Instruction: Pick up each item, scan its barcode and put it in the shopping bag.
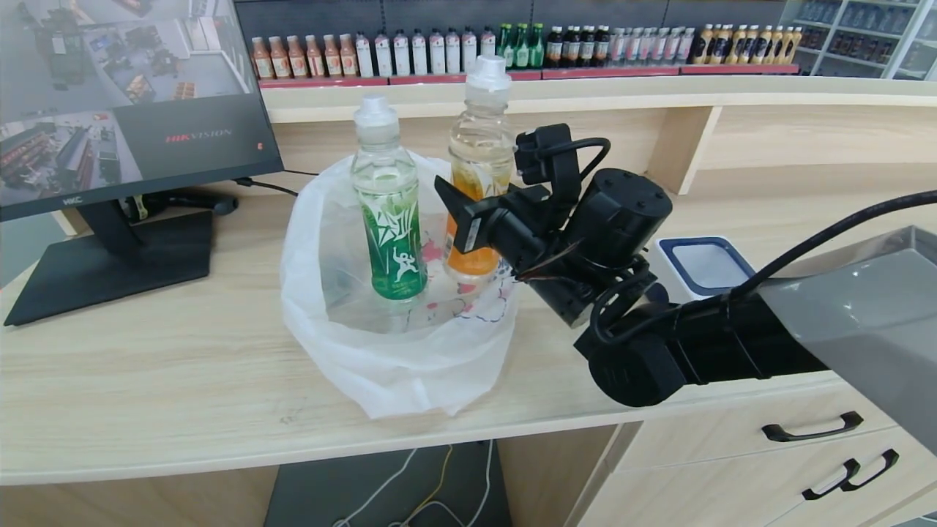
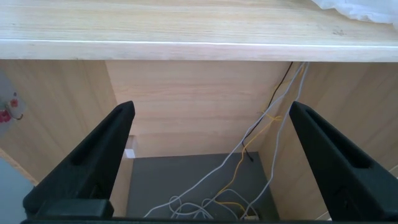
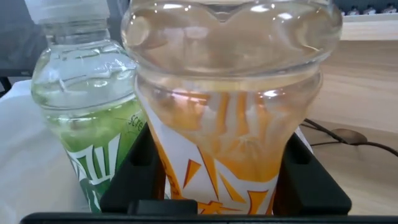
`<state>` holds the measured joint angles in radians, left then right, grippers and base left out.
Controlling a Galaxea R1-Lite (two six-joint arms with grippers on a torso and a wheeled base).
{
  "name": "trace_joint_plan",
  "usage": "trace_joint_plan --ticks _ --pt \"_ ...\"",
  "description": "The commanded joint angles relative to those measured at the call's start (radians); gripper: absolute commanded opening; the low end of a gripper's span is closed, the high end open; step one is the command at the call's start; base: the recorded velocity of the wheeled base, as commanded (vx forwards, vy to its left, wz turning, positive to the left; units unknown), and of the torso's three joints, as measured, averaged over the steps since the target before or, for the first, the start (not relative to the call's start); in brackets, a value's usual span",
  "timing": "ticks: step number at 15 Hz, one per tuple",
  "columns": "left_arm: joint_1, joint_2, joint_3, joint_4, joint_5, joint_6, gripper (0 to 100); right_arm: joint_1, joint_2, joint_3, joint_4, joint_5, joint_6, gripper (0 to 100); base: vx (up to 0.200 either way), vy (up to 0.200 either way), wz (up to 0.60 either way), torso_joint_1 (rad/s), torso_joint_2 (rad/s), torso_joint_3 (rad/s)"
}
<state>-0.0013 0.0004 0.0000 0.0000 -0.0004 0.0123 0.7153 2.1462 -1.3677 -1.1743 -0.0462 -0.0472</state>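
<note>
A white shopping bag (image 1: 395, 359) lies open on the wooden counter (image 1: 183, 366). A green-labelled bottle (image 1: 388, 212) stands upright inside it. Right beside it is an orange-labelled bottle (image 1: 479, 146), also upright with its base down in the bag, and my right gripper (image 1: 468, 219) is shut on its labelled lower half. In the right wrist view the orange-labelled bottle (image 3: 230, 106) sits between the black fingers (image 3: 134, 171), with the green-labelled bottle (image 3: 87, 118) close alongside. My left gripper (image 2: 211, 162) is open and holds nothing, below the counter's front edge (image 2: 186, 46).
A monitor (image 1: 110, 110) on a black stand is at the counter's left. A blue-rimmed white scanner pad (image 1: 703, 267) sits right of the bag, behind my right arm. Bottled drinks line the back shelf (image 1: 512, 47). Drawers (image 1: 805, 432) are below at the right; loose cables (image 2: 249, 180) hang under the counter.
</note>
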Motion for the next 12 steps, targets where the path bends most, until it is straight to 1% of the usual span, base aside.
trace_joint_plan --ticks 1,12 --pt "0.0 0.0 0.0 0.0 0.0 0.0 100 -0.004 0.023 -0.001 -0.002 0.0 0.0 0 0.0 0.0 0.0 0.0 0.0 0.0" --pt "0.0 0.0 0.0 0.0 0.0 0.0 100 -0.008 0.049 0.005 -0.007 -0.001 -0.002 0 0.0 0.0 0.0 0.0 0.0 0.0"
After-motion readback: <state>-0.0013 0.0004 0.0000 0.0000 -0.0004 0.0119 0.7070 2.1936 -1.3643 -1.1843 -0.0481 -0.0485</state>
